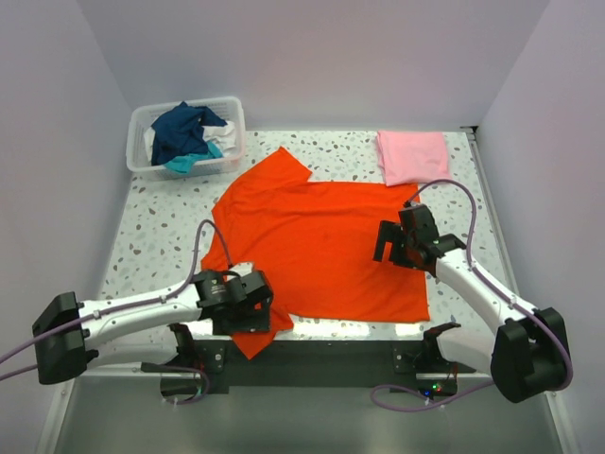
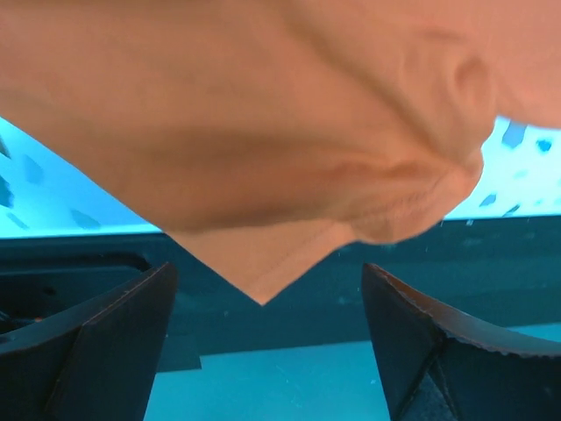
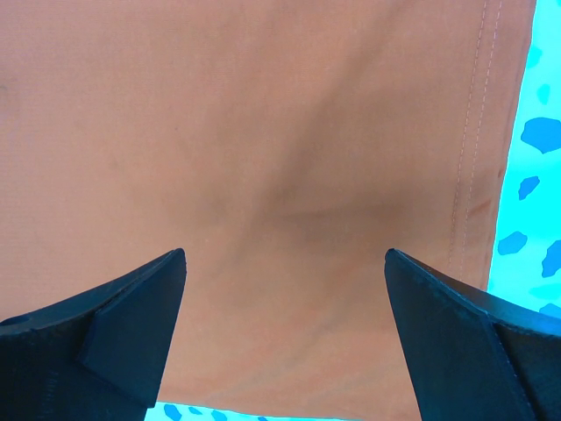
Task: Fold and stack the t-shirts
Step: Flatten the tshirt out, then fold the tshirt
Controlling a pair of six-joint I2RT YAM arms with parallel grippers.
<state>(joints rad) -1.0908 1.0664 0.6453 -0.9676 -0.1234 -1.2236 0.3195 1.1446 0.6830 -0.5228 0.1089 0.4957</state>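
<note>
— Two grippers to report. State of the left gripper [image 2: 267, 276]?
— Jaws wide apart, nothing clamped. The near sleeve corner of the bright orange-red cloth t-shirt [image 1: 321, 246] lies between them, at the near edge of the speckled white table [image 1: 151, 227].
— And the right gripper [image 3: 285, 259]?
— Likewise spread, over the shirt's right part, beside its stitched hem.
— Shirt's position?
— Laid flat mid-table. A folded light pink t-shirt [image 1: 412, 156] lies far right; the navy shirt [image 1: 184, 128] and others sit crumpled in the translucent white plastic basket [image 1: 140, 163], far left.
</note>
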